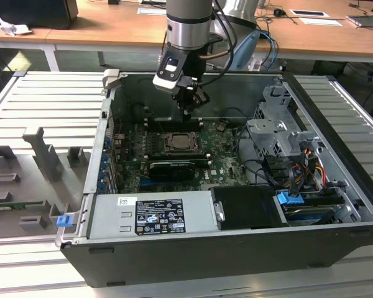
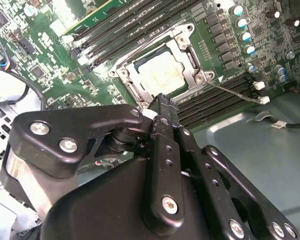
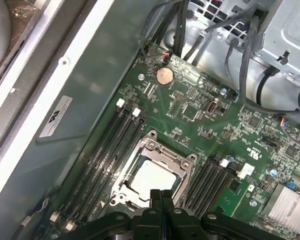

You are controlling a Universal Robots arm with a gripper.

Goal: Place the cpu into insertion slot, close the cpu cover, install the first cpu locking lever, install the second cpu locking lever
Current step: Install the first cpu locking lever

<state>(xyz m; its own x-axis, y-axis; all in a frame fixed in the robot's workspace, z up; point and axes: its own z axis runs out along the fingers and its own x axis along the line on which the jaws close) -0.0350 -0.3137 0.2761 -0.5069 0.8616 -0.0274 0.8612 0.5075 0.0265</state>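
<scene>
1. Position: the black jointed gripper [image 2: 162, 102] hangs just above one edge of the square, silver-rimmed insertion slot [image 3: 189, 161] on the green circuit board [image 3: 200, 125]; its fingertips are pressed together and carry nothing.
2. The small pale silvery square cpu [image 2: 160, 72] sits in the slot, and the thin silver-grey windowed cpu cover [image 2: 190, 50] appears to lie flat over it.
3. Step in hand, as judged: lever work. A thin silver locking lever [image 2: 237, 92] juts beside the socket, seemingly unlatched; latching calls for precise contact on that rod.
4. The gripper's body hides the socket's nearest side; a second lever and the hooks cannot be made out.
</scene>
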